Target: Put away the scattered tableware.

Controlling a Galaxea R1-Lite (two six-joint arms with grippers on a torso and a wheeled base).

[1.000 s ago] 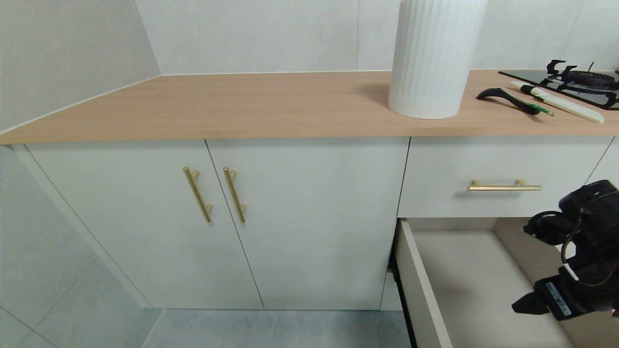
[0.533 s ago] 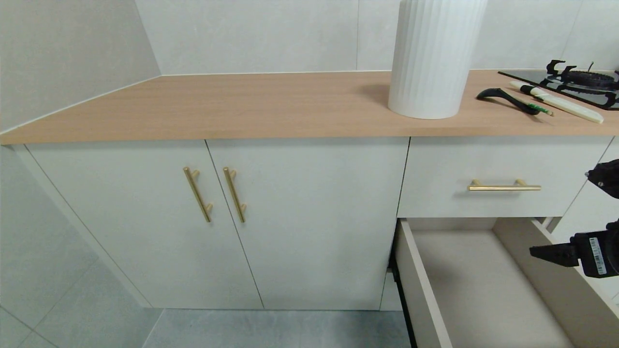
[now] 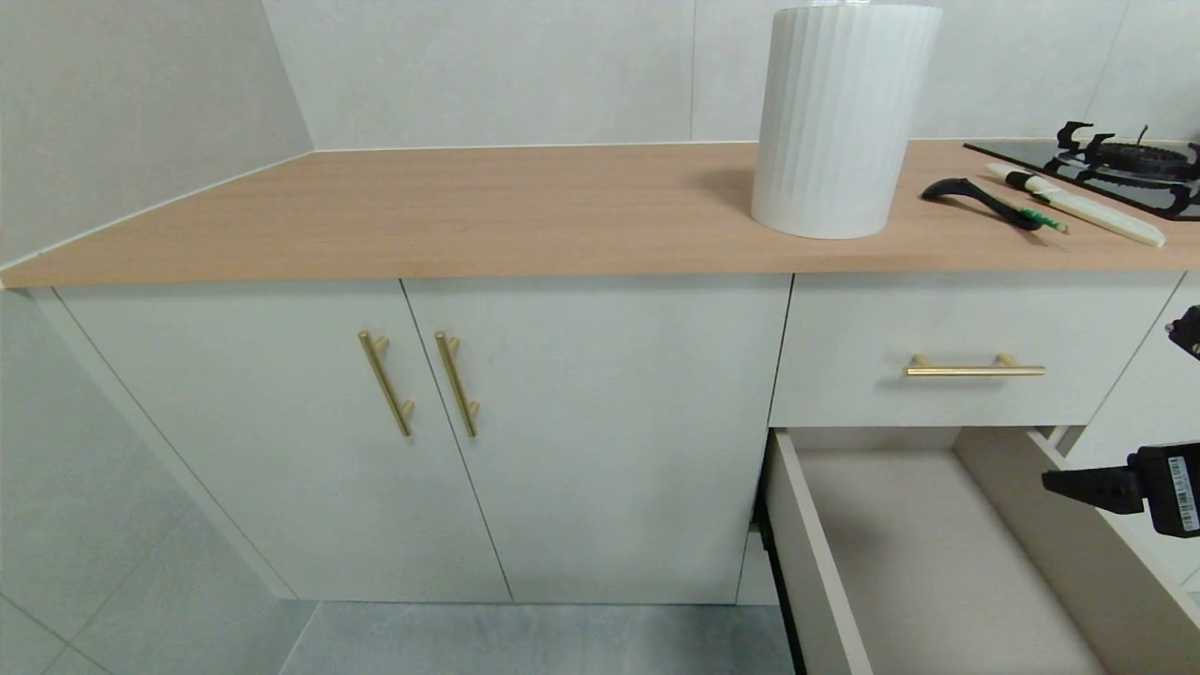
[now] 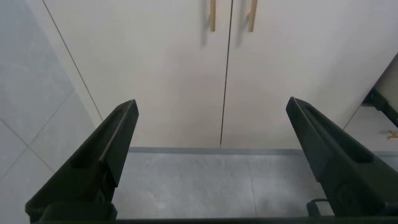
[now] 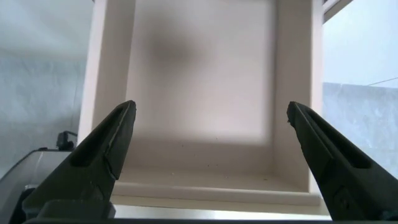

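Wood-toned bench (image 3: 469, 211) runs along the tiled wall, and under it sit two pale cupboard doors (image 3: 600, 441), each with an upright brass handle. To their right is a shut drawer front (image 3: 966, 314) with a brass bar, and below that an open drawer (image 3: 808, 562) is pulled well out. A tall white ribbed canister (image 3: 839, 122) stands upright on the bench, right of the middle. A black gas hob (image 3: 1125, 167) is set into the bench at the far right. The right pincer (image 5: 210, 107) hangs over the open drawer, facing down into it, its fingers spread wide apart. The left pincer (image 4: 210, 106) sits low before the cupboard doors, facing the seam between them and the floor tiles, its fingers likewise spread wide. The tableware lies on the bench between canister and hob: a cream knife (image 3: 1078, 203) nearest the hob, a black scoop-shaped utensil (image 3: 980, 199) nearer the canister, and a thin green-tipped piece (image 3: 1042, 217) touching or just beside the black one, too small to identify.
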